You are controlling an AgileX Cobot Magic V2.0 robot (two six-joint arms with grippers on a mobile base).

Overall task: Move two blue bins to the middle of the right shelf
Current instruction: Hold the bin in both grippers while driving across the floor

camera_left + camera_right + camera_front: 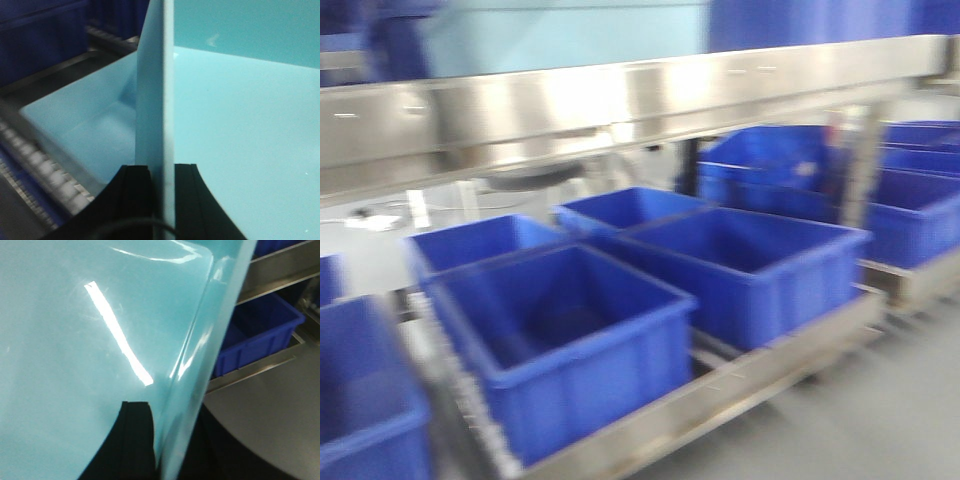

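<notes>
Shelf: the brushed-steel roller shelf (620, 100) carries deep blue plastic bins (570, 340) side by side.
Bin: the pale blue plastic bin (240, 125) hangs between both arms near the shelf, apparently in transit.
Grip: the left end effector (167, 200) and the right end effector (170, 430) each pinch a bin wall, sharing its weight.

We see deep blue bins (570, 340) on a silvery steel shelf (750, 380); the bin wall (155, 100) in our black left claw (156, 172) looks pale turquoise, perhaps washed by glare.
</notes>
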